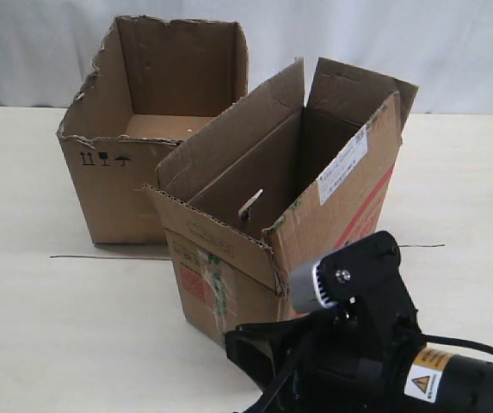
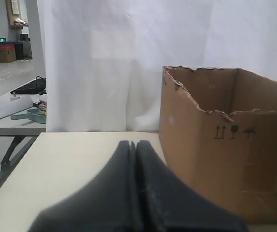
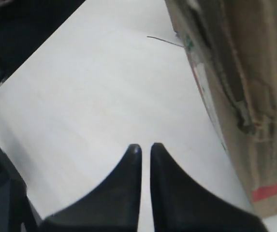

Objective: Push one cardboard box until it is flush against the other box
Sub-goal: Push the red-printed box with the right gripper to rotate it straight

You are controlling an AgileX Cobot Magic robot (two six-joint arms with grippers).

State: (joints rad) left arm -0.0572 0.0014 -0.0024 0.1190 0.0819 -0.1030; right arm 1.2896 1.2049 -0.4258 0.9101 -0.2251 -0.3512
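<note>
Right up close in the exterior view we have the right arm, black and bulky, low beside the cardboard box. We count 2 cartons on the table: that narrow one in front with its flaps up, 1 red sticker and 1 white label, and the other box behind and to the left, ragged along its rim. The narrow one sits turned at an angle to the wide one, so not flush; whether a corner touches, we cannot tell. We count 2 grippers, each shown clearly by its own wrist camera. The left gripper has its fingers pressed together on nothing, facing the other box, where we read 3 black symbols. The right gripper shows its fingers nearly together, a thin slit between, holding nothing, over bare table just beside the cardboard box. That view also gives us the red stripe low on the side.
</note>
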